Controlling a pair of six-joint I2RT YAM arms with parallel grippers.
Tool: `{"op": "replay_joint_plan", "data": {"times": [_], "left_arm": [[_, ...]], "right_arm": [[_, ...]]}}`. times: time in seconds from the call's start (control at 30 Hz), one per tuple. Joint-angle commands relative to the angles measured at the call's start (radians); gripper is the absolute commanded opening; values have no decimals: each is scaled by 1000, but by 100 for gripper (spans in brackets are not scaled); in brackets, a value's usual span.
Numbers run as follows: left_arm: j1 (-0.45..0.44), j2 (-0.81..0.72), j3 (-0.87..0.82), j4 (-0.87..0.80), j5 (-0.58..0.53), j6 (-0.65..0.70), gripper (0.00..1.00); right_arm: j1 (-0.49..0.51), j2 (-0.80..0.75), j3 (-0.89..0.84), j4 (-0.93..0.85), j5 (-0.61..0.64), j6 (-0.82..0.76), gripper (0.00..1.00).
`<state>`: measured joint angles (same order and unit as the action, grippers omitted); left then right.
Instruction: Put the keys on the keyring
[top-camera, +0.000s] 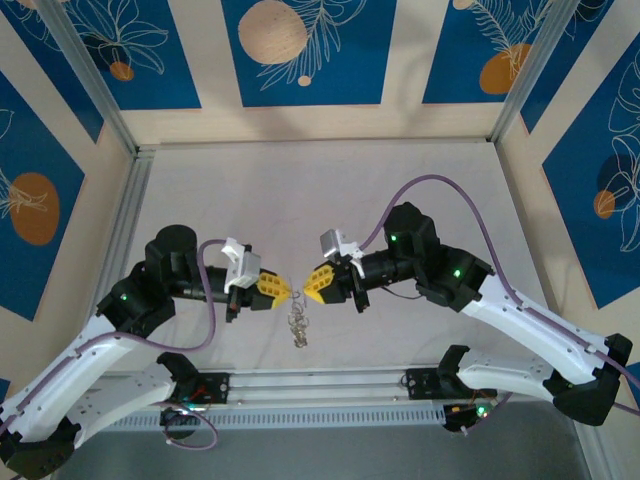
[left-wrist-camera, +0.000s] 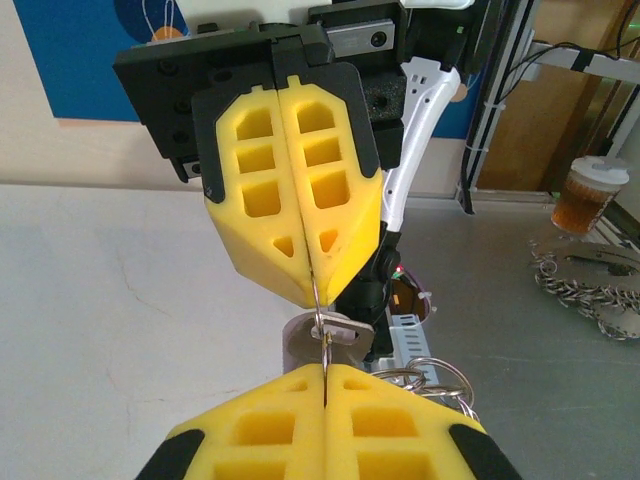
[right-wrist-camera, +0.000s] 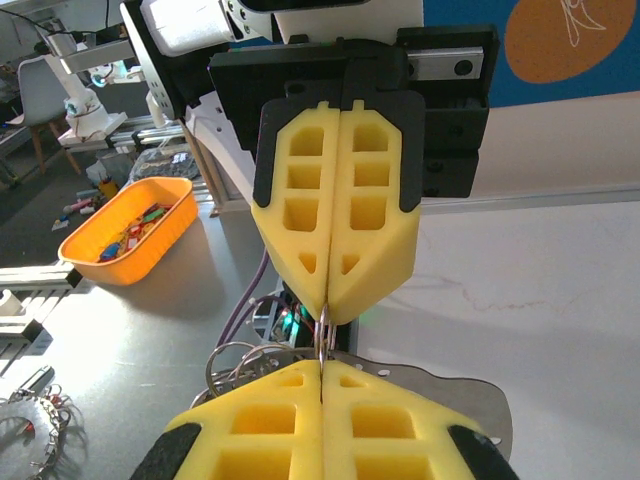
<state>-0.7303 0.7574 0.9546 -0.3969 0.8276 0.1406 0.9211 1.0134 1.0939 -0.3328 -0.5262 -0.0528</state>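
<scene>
Two yellow foam-padded claws, the left gripper (top-camera: 284, 292) and right gripper (top-camera: 311, 290), meet tip to tip over the middle of the pale table (top-camera: 400, 180), both clamped on the thin silvery wire keyring (left-wrist-camera: 319, 315). The top view shows the small metal keys (top-camera: 298, 328) dangling just below; the wrist views show the pinched wire.

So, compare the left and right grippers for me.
The left gripper points right; the right gripper points left. The left gripper's cable hangs in a tight loop; the right gripper's cable sweeps a wide arc. Both are shut, tip to tip, pinching one thin metal ring.
</scene>
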Motion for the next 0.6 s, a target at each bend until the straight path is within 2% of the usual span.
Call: {"op": "replay_joint_plan", "data": {"times": [0.0,0.57], "left_arm": [[6,-19,10,46,33,5,0],[8,-23,10,52,39,2,0]], "right_arm": [[6,-22,29,-18,-30,-13,0],[5,4,38,4,-39,-1,0]]}}
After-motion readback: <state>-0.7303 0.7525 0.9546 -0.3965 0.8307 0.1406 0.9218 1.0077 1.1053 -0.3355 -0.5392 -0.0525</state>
